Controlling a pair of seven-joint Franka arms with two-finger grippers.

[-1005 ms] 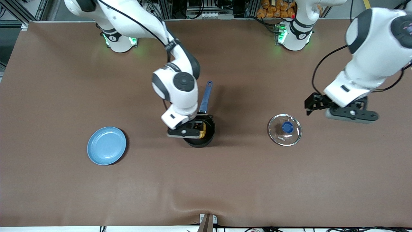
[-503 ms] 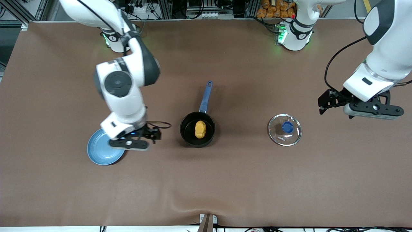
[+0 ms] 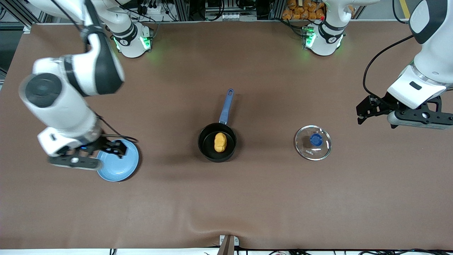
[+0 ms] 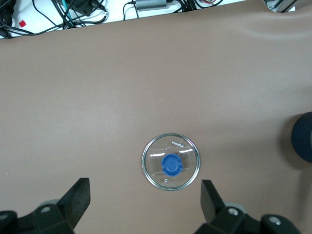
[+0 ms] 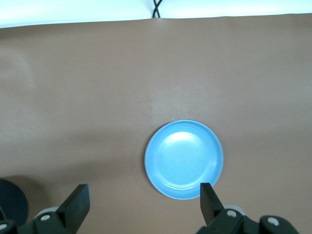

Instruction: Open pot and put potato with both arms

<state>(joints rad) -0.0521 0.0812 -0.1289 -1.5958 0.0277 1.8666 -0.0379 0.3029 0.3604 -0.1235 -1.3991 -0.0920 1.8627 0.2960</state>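
Front view: the pot (image 3: pixel 217 142) stands mid-table, uncovered, with the potato (image 3: pixel 220 142) lying inside it and the blue handle pointing toward the arms' bases. Bare brown table (image 3: pixel 247 198) surrounds it on every side. Its lid (image 3: pixel 313 142) rests flat on the cloth toward the left arm's end, well apart from the pot.

The left gripper (image 3: pixel 364 111) hangs over bare table just beside the lid, fingers spread wide, holding nothing. The right gripper (image 3: pixel 111 148) hovers over the blue plate (image 3: pixel 122 166), also wide open and empty.

The left wrist view shows the lid (image 4: pixel 171 161) between its fingertips (image 4: pixel 78 195); the right wrist view shows the plate (image 5: pixel 184 159) likewise framed.
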